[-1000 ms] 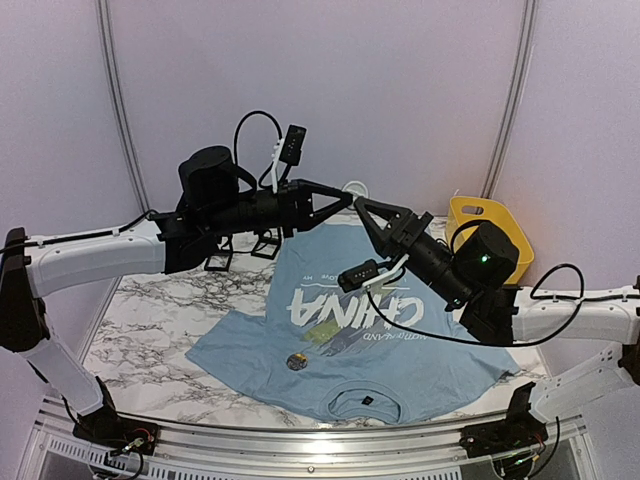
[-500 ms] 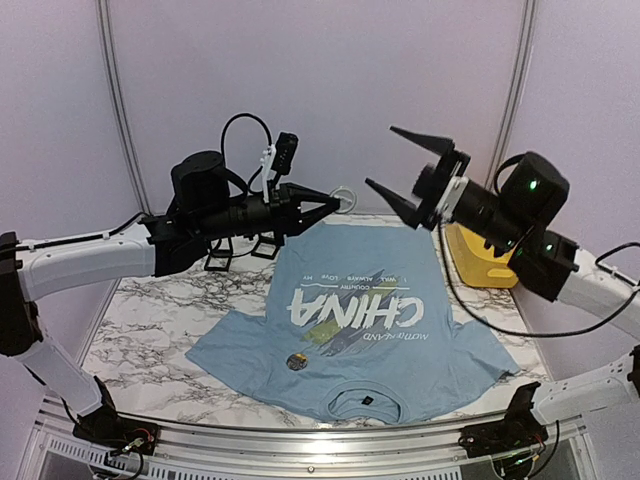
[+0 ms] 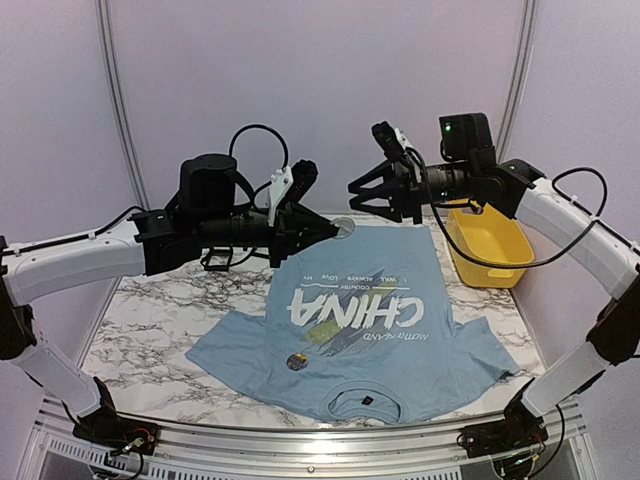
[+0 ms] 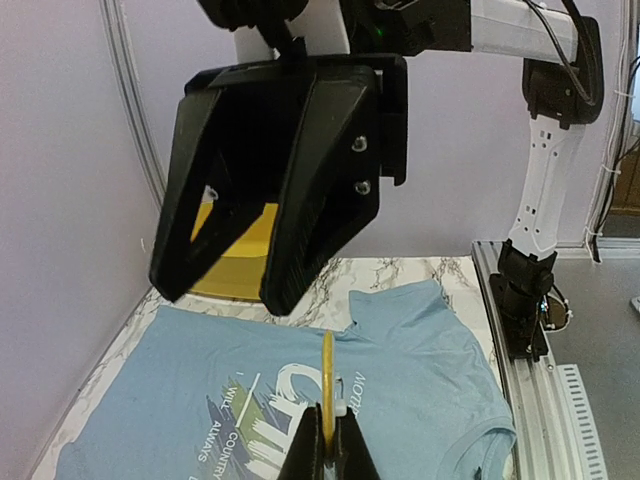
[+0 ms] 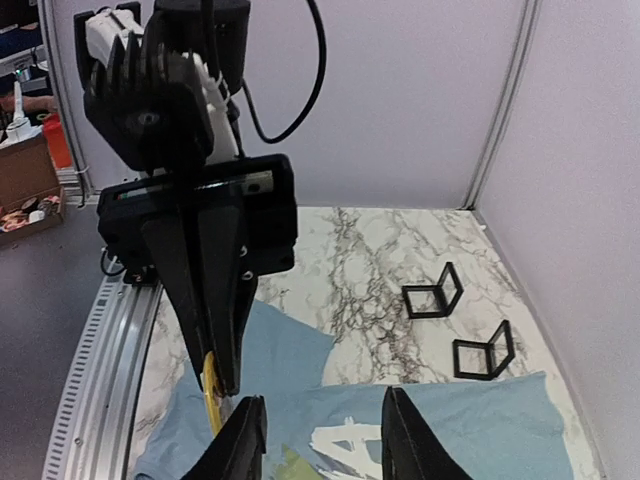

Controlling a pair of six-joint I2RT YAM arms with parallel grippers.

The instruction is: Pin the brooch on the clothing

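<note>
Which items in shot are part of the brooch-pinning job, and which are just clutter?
In the job:
- brooch, held in the left gripper
- light blue T-shirt
- right gripper, open, facing the brooch

Lying about:
- yellow bin
- two black stands
- small round disc on the T-shirt, purpose unclear

Yellow bin point(image 3: 487, 250), black stands point(image 5: 433, 290), marble table point(image 3: 160, 320).

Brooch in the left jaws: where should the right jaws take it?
The free half of the ring-shaped brooch beyond the left jaws' tips. Come head-on from the robot's right; it stands edge-on, so the open right jaws meet its flat faces.
</note>
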